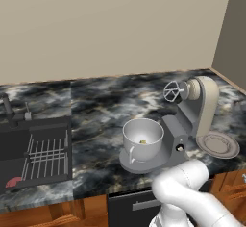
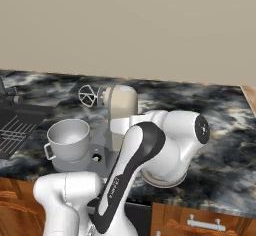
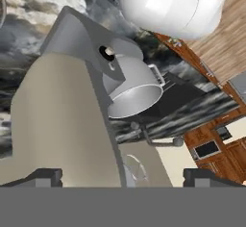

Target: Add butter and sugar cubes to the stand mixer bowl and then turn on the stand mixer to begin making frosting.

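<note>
The stand mixer stands on the dark marbled counter with its beige head tipped back and the wire whisk lifted clear of the stand mixer bowl, which sits on the grey base just left of the column. Down in the bowl I can make out a small yellowish speck; it may be the butter or the sugar cubes, but it is too small to tell which, or whether both are in. A flat grey plate lies just right of the mixer, bare as far as I can see. The gripper hovers close behind the mixer's beige head, its 2 dark fingertips spread wide apart with nothing between them, so the hand is released and empty. From the hand view the small round knob sits on the grey base beside the bowl, well ahead of the fingers. If the ingredients are in, my guess is lowering the tipped-back head is the step in hand. To do it well the arm should push the raised head down over the bowl first, and only then line 1 fingertip or a narrowed pinch on that knob, and press or turn gently, keeping clear of the bowl's handle so nothing gets knocked off the base.
</note>
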{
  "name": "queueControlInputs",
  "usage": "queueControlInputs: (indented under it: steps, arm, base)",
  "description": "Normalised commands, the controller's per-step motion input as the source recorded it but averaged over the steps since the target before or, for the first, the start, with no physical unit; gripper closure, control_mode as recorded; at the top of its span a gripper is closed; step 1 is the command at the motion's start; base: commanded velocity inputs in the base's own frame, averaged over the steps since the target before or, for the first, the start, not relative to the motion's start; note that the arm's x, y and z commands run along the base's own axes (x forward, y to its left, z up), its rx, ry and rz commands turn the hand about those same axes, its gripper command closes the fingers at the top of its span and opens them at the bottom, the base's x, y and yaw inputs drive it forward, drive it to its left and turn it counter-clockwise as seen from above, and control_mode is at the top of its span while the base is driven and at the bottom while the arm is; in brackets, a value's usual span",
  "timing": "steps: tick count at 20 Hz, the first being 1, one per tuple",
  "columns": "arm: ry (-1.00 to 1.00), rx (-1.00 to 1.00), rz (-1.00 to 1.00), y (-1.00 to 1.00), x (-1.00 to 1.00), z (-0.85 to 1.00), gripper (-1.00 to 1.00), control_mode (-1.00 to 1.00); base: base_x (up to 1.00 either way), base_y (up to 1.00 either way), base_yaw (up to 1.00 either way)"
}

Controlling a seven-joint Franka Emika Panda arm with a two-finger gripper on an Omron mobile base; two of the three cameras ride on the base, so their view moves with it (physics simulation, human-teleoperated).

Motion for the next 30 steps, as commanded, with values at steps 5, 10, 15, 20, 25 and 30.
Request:
queueControlInputs:
  steps: [5, 10, 15, 20, 25, 30]
  arm:
    - [-0.17, 0.00, 0.30, -0.33, 0.76, -0.20, -1.00, -1.00]
    - [-0.23, 0.00, 0.33, -0.05, 0.60, -0.31, -1.00, -1.00]
    - [-0.24, -0.01, 0.24, 0.15, 0.12, -0.19, -1.00, -1.00]
    - [-0.22, -0.08, 0.18, 0.65, -0.05, -0.10, -1.00, -1.00]
    - [-0.13, -0.18, 0.12, 0.97, 0.00, -0.16, -1.00, -1.00]
    - [-0.01, -0.27, 0.07, 0.99, 0.00, -0.46, -1.00, -1.00]
  base:
    - [0.00, 0.00, 0.00]
    - [0.00, 0.00, 0.00]
    - [0.00, 0.00, 0.00]
    - [0.00, 0.00, 0.00]
    - [0.00, 0.00, 0.00]
    - [0.00, 0.00, 0.00]
